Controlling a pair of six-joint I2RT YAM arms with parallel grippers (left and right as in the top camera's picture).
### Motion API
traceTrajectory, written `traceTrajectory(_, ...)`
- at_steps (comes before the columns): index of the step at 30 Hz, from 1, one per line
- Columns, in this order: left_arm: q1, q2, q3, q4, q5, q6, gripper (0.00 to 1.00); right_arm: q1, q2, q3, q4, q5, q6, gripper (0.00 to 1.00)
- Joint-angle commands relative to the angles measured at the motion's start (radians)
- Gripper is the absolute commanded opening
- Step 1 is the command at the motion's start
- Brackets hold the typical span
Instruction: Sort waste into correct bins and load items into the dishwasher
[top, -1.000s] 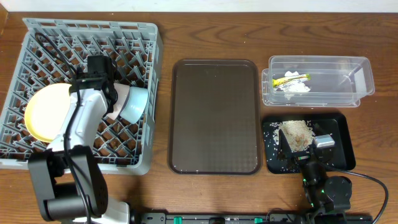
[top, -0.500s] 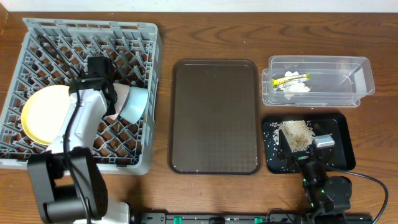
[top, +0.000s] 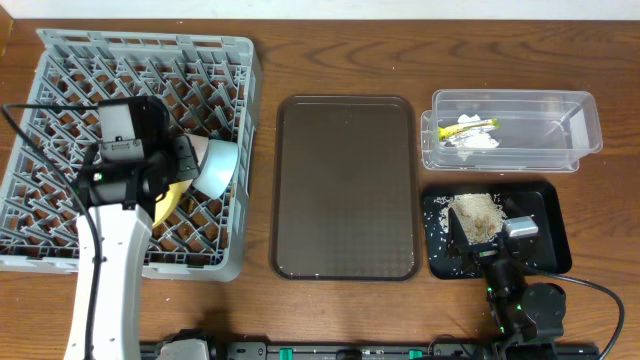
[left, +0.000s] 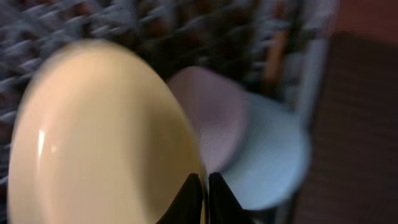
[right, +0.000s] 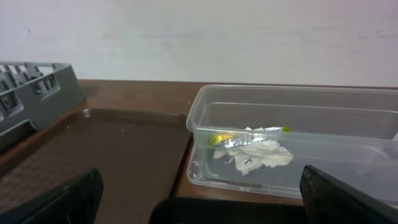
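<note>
My left gripper (left: 204, 186) is shut on the rim of the round yellow plate (left: 93, 143). The plate stands tilted on edge inside the grey dish rack (top: 60, 60). From overhead only a yellow sliver of the plate (top: 175, 196) shows beneath the left wrist. Right beside it lean the white bowl (left: 211, 118) and the light blue bowl (top: 218, 166). The clear tub (top: 585, 120) holds the snack wrapper (top: 472, 125) and the tissue (top: 480, 141). Food scraps (top: 476, 212) lie in the black tray (top: 552, 205). My right gripper (right: 205, 202) hangs open and empty over that tray.
The dark brown serving tray (top: 345, 185) lies bare between the rack and the two bins. The rack's upright pegs (top: 100, 90) crowd the space round the plate. In the right wrist view the tub's near wall (right: 249, 180) is just ahead of the fingers.
The left gripper shut on the plate's rim. The plate went from lying at the rack's left side to standing on edge nearer the bowls. The left wrist rose. The right arm has not moved.
</note>
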Motion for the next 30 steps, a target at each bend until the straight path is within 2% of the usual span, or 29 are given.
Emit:
traceTrajectory(1, 0.0, -0.016, 0.023, -0.002, 0.237, 0.052, 0.08, -0.007, -0.002, -0.001, -0.004, 0.002, -0.005, 0.99)
traceTrajectory(6, 0.001, -0.016, 0.023, -0.003, 0.301, 0.177, 0.08, -0.007, -0.002, -0.001, -0.004, 0.002, -0.005, 0.99)
traceTrajectory(12, 0.02, -0.017, 0.023, 0.019, 0.331, 0.158, 0.08, -0.007, -0.002, -0.001, -0.004, 0.003, -0.005, 0.99)
traceTrajectory(13, 0.02, -0.018, 0.023, 0.011, 0.371, 0.15, 0.1, -0.007, -0.002, -0.001, -0.004, 0.003, -0.005, 0.99)
traceTrajectory(14, 0.019, -0.018, 0.023, -0.002, 0.408, 0.138, 0.17, -0.007, -0.002, -0.001, -0.004, 0.002, -0.005, 0.99)
traceTrajectory(15, 0.016, -0.018, 0.023, -0.02, 0.435, 0.116, 0.28, -0.007, -0.002, -0.001, -0.004, 0.002, -0.005, 0.99)
traceTrajectory(17, -0.004, -0.018, 0.023, -0.077, 0.431, 0.097, 0.34, -0.007, -0.002, -0.001, -0.004, 0.003, -0.005, 0.99)
traceTrajectory(19, -0.027, -0.019, 0.023, -0.147, 0.341, 0.065, 0.34, -0.007, -0.002, -0.001, -0.004, 0.002, -0.005, 0.99)
traceTrajectory(24, -0.101, -0.019, 0.022, -0.321, -0.004, -0.098, 0.28, -0.007, -0.002, -0.001, -0.004, 0.002, -0.005, 0.99)
traceTrajectory(30, -0.214, -0.017, -0.031, -0.361, -0.137, -0.192, 0.29, -0.007, -0.002, -0.001, -0.004, 0.002, -0.005, 0.99)
